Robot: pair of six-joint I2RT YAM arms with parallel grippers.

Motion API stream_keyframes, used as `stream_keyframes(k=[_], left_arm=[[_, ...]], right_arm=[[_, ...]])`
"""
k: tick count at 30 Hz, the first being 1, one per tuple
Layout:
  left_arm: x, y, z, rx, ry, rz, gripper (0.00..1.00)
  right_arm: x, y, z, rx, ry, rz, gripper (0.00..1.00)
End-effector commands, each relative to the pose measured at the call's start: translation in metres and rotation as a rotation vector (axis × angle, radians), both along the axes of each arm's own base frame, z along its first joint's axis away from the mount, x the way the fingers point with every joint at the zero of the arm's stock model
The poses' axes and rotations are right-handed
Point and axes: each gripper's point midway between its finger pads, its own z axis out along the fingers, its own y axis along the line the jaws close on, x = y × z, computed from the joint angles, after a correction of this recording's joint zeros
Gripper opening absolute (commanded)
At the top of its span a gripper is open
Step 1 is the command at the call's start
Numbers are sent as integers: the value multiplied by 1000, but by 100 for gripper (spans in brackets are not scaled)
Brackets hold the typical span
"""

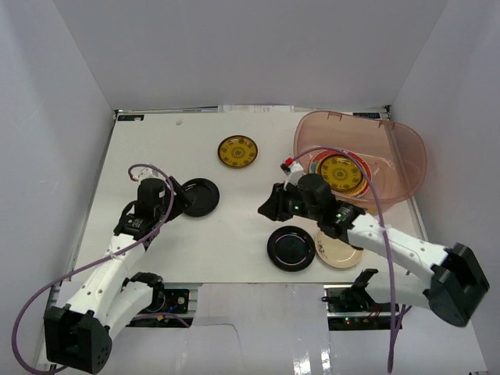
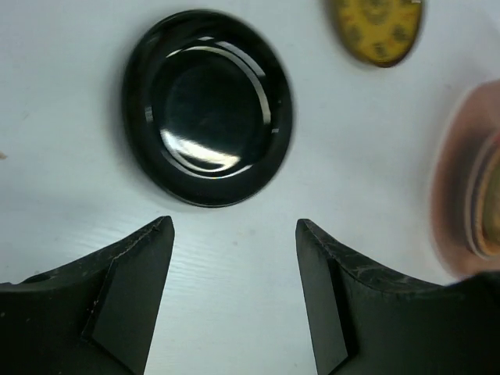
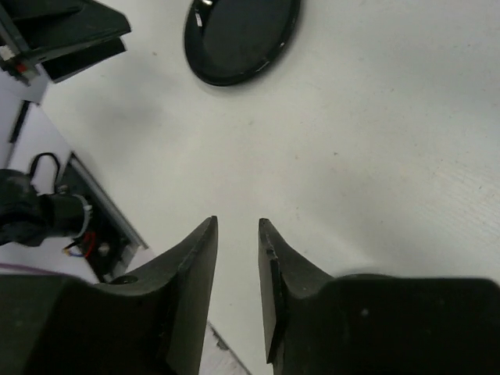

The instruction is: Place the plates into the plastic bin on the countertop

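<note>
A black plate [image 1: 200,197] lies left of centre on the white countertop [image 1: 242,211]. My left gripper [image 1: 178,195] is wide open and empty just short of it; the left wrist view shows the plate [image 2: 207,105] ahead of the gripper [image 2: 234,223]. A yellow patterned plate [image 1: 237,151] lies further back. A second black plate [image 1: 291,248] and a cream plate [image 1: 340,251] lie near the front. My right gripper [image 1: 267,207] hangs over bare table, slightly open and empty [image 3: 237,221]. The pinkish bin [image 1: 402,156] at the back right holds stacked plates, a yellow patterned one [image 1: 341,173] on top.
White walls enclose the table on three sides. The right arm stretches over the cream plate. The right wrist view shows the left black plate [image 3: 241,31] and the left arm's gripper [image 3: 66,35] ahead. The bin's blurred edge [image 2: 469,195] shows in the left wrist view.
</note>
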Motion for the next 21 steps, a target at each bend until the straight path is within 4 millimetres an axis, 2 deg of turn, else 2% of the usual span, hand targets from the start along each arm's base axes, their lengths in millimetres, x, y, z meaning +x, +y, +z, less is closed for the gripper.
stream_keyframes(k=[1,2,3,4,5,7,8,10,11,12,13,15,16,17,21], left_arm=[[1,27,-23,-31,48,183,74],[4,30,-24,-51,35,204,74],[7,31,-27,-88,33,224,74],[4,31,-41,-98,55,227,74],[10,30,-40,-124,29,230,74],[13,29,-48,-155,36,236,73],[12,30,-60,-151,65,243,73],[17,31,-65,-157,63,245,73],[19,31,-69,-160,59,248,72],[18,32,-78,-154,82,251,71],[22,33,-80,-156,70,257,70],[19,34,-95,-161,95,263,70],[22,31,-94,-179,82,249,68],[24,30,-96,-189,64,243,67],[29,30,-99,-193,44,229,57]], right_arm=[[44,23,23,-13,-125,-144,35],[51,29,10,-41,-103,-160,38],[61,37,17,-10,-110,-190,44],[70,38,14,-16,-107,-230,48],[78,43,0,-35,-74,-254,50],[93,47,-4,-36,-70,-319,57],[107,53,-6,-29,-75,-360,59],[125,54,-11,-34,-77,-445,65],[137,62,-17,-41,-72,-472,68],[145,63,-21,-45,-66,-500,70],[160,62,-31,-53,-54,-568,73],[174,60,-40,-36,-16,-619,74],[186,56,-57,-29,31,-664,74],[195,57,-54,-9,36,-684,74],[222,50,-76,3,83,-774,72]])
